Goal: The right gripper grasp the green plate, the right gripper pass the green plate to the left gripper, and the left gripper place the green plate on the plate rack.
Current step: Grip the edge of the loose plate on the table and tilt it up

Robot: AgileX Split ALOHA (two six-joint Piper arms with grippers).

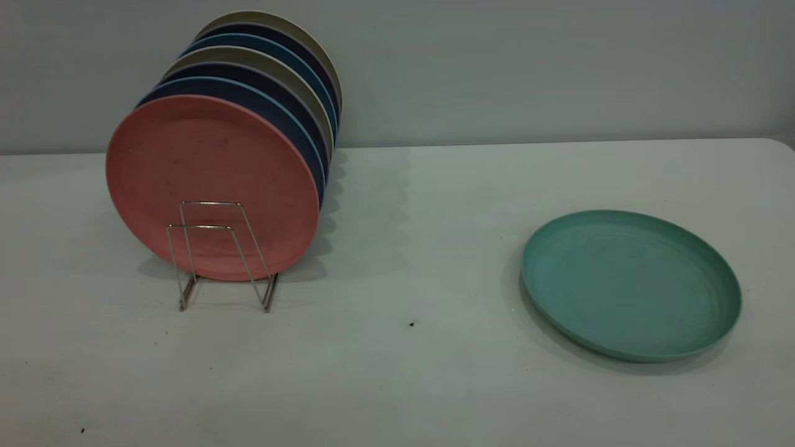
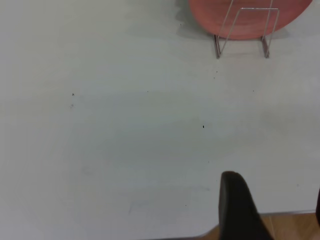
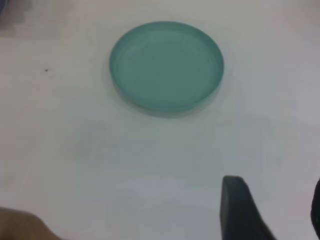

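Observation:
The green plate [image 1: 631,283] lies flat on the white table at the right; it also shows in the right wrist view [image 3: 166,65]. The plate rack [image 1: 217,254] stands at the left and holds a salmon-pink plate [image 1: 211,185] in front, with several blue and beige plates behind it. In the left wrist view the rack [image 2: 245,30] and the pink plate [image 2: 250,15] lie far off. Neither gripper shows in the exterior view. My right gripper [image 3: 275,202] is open and empty, well short of the green plate. My left gripper [image 2: 274,200] is open and empty over the table's near edge.
The white table [image 1: 410,248] runs back to a grey wall. A small dark speck [image 1: 411,323] lies mid-table. The table's front edge and a wooden floor [image 2: 290,225] show under the left gripper.

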